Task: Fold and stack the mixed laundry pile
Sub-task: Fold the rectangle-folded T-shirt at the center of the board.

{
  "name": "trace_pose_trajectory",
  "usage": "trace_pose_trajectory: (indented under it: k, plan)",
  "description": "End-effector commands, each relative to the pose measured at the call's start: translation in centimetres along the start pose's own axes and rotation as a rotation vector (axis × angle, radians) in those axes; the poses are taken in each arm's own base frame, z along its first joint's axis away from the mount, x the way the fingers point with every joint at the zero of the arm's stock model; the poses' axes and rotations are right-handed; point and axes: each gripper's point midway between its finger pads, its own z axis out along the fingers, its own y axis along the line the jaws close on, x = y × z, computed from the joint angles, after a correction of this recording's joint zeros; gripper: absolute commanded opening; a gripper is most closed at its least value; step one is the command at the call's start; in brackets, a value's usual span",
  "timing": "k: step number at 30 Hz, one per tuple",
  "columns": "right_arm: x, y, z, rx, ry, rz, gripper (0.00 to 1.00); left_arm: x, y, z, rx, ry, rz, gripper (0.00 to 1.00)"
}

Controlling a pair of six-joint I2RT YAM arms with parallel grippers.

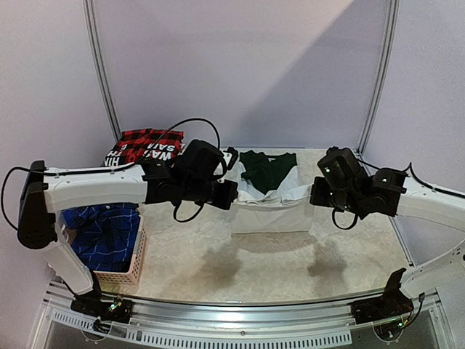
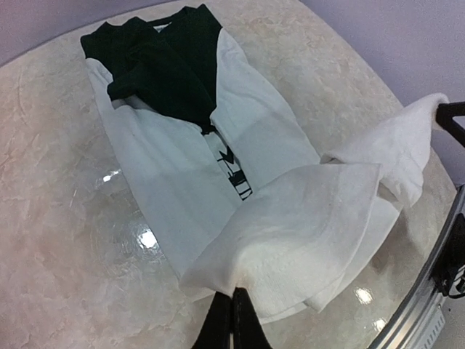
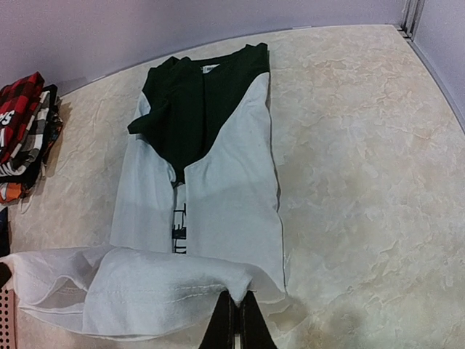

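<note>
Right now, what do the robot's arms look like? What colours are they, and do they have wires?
Both arms are chunky white tubes with black joints. The left arm has a thin black cable looping above it, and the right arm has a smaller black loop hanging underneath. The left gripper and right gripper each have two thin, dark, pointy fingers.

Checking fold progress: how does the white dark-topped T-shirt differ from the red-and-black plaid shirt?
The white dark-topped T-shirt lies mid-table, its hem pinched by the left gripper and right gripper; the red-and-black plaid shirt sits folded on a stack at back left, untouched. The T-shirt is long, the plaid shirt compact. Both are soft garments.
</note>
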Motion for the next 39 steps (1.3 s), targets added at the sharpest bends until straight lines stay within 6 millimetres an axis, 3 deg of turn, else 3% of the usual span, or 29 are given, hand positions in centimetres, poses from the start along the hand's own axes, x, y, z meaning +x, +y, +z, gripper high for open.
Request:
trace_pose_trajectory:
  k: [1, 9, 20, 28, 39]
  plan:
    - [-1.3, 0.5, 1.9, -0.012, -0.002, 0.012, 0.00, 0.0, 1.4, 2.1, -0.006, 0.051, -0.003, 0.00]
    - [-2.4, 0.2, 6.4, 0.015, 0.043, 0.010, 0.00, -0.9, 4.0, 5.8, -0.020, 0.086, -0.027, 0.00]
    - [-1.5, -0.6, 12.1, 0.080, 0.120, -0.005, 0.00, 0.5, 6.9, 10.9, -0.002, 0.188, -0.068, 0.00]
    - [-0.5, -0.9, 15.2, 0.099, 0.169, 0.005, 0.00, 0.7, 7.8, 12.5, -0.004, 0.219, -0.079, 0.00]
    - [0.0, -1.8, 17.3, 0.145, 0.190, 0.027, 0.00, 1.2, 8.7, 13.9, -0.026, 0.243, -0.092, 0.01]
